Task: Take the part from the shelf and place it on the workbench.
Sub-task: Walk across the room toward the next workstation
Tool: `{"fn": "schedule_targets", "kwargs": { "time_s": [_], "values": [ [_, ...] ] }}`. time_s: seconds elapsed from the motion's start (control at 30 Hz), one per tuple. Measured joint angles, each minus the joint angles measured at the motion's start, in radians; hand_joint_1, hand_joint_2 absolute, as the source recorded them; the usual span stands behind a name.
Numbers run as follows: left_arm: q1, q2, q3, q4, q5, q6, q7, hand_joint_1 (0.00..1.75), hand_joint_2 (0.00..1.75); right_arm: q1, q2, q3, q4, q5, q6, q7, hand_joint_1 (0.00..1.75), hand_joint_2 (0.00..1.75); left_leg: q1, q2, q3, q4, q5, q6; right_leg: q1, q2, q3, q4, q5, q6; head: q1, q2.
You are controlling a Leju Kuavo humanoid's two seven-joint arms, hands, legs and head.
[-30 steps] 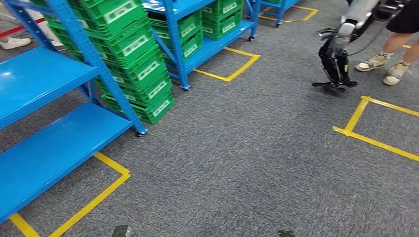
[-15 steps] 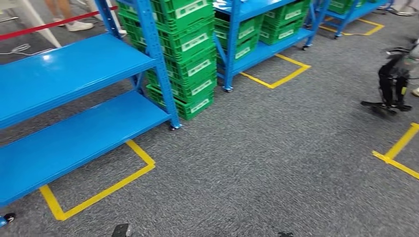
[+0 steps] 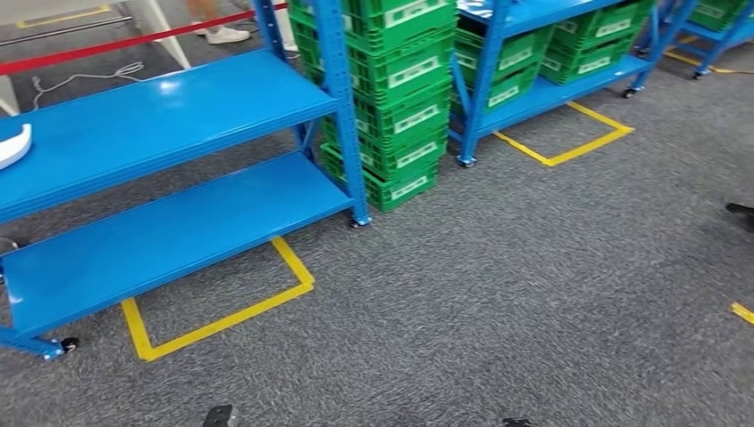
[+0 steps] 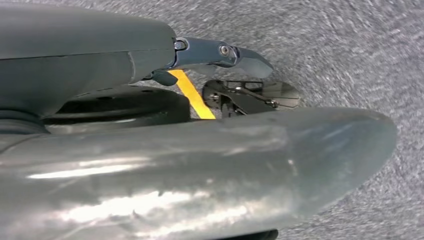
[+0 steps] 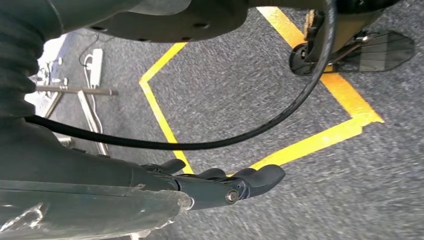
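A white curved part (image 3: pixel 12 145) lies on the upper deck of the blue steel shelf (image 3: pixel 169 116), at nine o'clock in the head view, well apart from both hands; its long axis cannot be told. The left hand (image 4: pixel 220 55) and right hand (image 5: pixel 220 182) hang over grey carpet (image 3: pixel 533 285), fingers extended together, holding nothing.
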Motion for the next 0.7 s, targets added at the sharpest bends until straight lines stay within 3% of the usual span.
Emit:
{"fn": "schedule_targets", "kwargs": {
  "time_s": [0.07,0.1,0.13,0.17,0.2,0.23,0.27,0.33,0.4,0.43,0.47,0.5,0.57,0.63,0.7],
  "values": [
    [-0.004,0.0,0.0,0.0,-0.001,0.0,0.0,0.0,0.0,0.0,0.0,-0.002,0.0,0.001,0.0,-0.001,0.0,1.75,-0.007,0.058,0.066,-0.123,0.042,0.008,0.007,-0.023,0.003,0.003,-0.007,0.009,-0.002,0.0],
    [-0.005,-0.001,0.0,0.0,-0.002,0.0,0.0,0.0,0.0,0.0,0.0,-0.004,0.0,0.001,0.0,-0.002,0.0,1.75,-0.011,0.076,0.081,-0.154,0.046,0.013,0.011,-0.035,0.006,0.003,-0.01,0.014,-0.002,0.0],
    [-0.006,-0.001,0.0,0.0,-0.003,0.0,0.0,0.0,0.0,0.0,0.0,-0.006,0.0,0.002,0.0,-0.002,0.0,1.75,-0.013,0.078,0.085,-0.166,0.044,0.018,0.014,-0.048,0.009,0.002,-0.013,0.019,-0.001,0.0],
    [-0.006,-0.001,0.0,0.0,-0.003,0.0,0.0,0.0,0.0,-0.002,0.0,-0.009,0.0,0.002,-0.001,-0.003,0.0,1.75,-0.012,0.063,0.083,-0.167,0.044,0.024,0.014,-0.061,0.013,-0.001,-0.014,0.023,0.0,0.0],
    [-0.004,-0.002,0.0,0.0,-0.003,0.0,0.0,0.0,0.0,-0.004,0.0,-0.01,0.0,0.002,-0.001,-0.003,0.0,1.75,-0.011,0.05,0.082,-0.169,0.046,0.029,0.013,-0.058,0.017,0.001,-0.018,0.028,0.002,0.0],
    [-0.003,-0.002,0.0,0.0,-0.003,0.0,0.0,0.0,0.0,-0.005,0.0,-0.012,0.0,0.002,-0.001,-0.003,0.0,1.75,-0.008,0.037,0.082,-0.171,0.048,0.035,0.011,-0.04,0.013,0.015,-0.03,0.034,0.004,0.0],
    [-0.003,-0.003,0.0,0.0,-0.003,0.0,0.0,0.0,0.0,-0.006,0.0,-0.013,0.0,0.002,-0.001,-0.004,0.0,1.75,-0.005,0.023,0.082,-0.173,0.051,0.04,0.008,-0.011,-0.001,0.049,-0.052,0.039,0.007,0.0],
    [-0.004,-0.004,0.0,0.0,-0.003,0.001,0.0,0.0,0.0,-0.004,0.0,-0.016,0.0,0.002,-0.001,-0.005,0.0,1.75,-0.002,-0.004,0.081,-0.173,0.053,0.048,0.005,0.047,-0.059,0.172,-0.115,0.047,0.013,0.0],
    [-0.004,-0.005,0.0,0.0,-0.003,0.001,0.0,0.0,0.0,-0.003,0.0,-0.019,0.0,0.001,-0.001,-0.006,0.0,1.75,-0.002,-0.034,0.081,-0.173,0.053,0.051,0.004,0.064,-0.112,0.275,-0.146,0.048,0.014,0.0],
    [-0.003,-0.005,0.001,0.0,-0.003,0.001,0.0,0.0,0.0,-0.003,0.0,-0.02,0.0,0.002,-0.001,-0.005,0.0,1.75,-0.002,-0.051,0.082,-0.173,0.053,0.05,0.004,0.066,-0.118,0.279,-0.133,0.048,0.014,0.0],
    [-0.002,-0.005,0.001,0.0,-0.003,0.001,0.0,0.0,0.0,-0.002,0.0,-0.021,0.0,0.002,-0.001,-0.005,0.0,1.75,-0.001,-0.067,0.083,-0.172,0.054,0.049,0.002,0.07,-0.104,0.242,-0.103,0.047,0.014,0.0],
    [-0.002,-0.005,0.001,0.0,-0.003,0.001,0.0,0.0,0.0,-0.001,0.0,-0.022,0.0,0.002,-0.001,-0.005,0.0,1.75,0.0,-0.083,0.084,-0.172,0.055,0.046,-0.001,0.082,-0.077,0.177,-0.062,0.047,0.014,0.0],
    [-0.003,-0.005,0.0,0.0,-0.003,0.0,0.0,0.0,0.0,0.0,0.0,-0.023,0.0,0.001,-0.001,-0.005,0.0,1.75,0.0,-0.112,0.081,-0.168,0.056,0.035,-0.009,0.132,-0.023,0.052,-0.011,0.046,0.014,0.0],
    [-0.003,-0.005,0.0,0.0,-0.003,0.0,0.0,0.0,0.0,-0.002,0.001,-0.023,0.0,0.001,-0.001,-0.005,0.0,1.75,0.001,-0.133,0.074,-0.169,0.061,0.02,-0.011,0.159,-0.004,0.01,-0.006,0.039,0.014,0.0],
    [0.0,-0.005,0.0,0.0,-0.003,0.0,0.0,0.0,0.0,-0.003,0.001,-0.024,0.0,0.002,-0.001,-0.004,0.0,1.75,0.004,-0.14,0.068,-0.173,0.066,0.007,-0.01,0.138,-0.003,0.007,-0.001,0.025,0.014,0.0]
  ]
}}
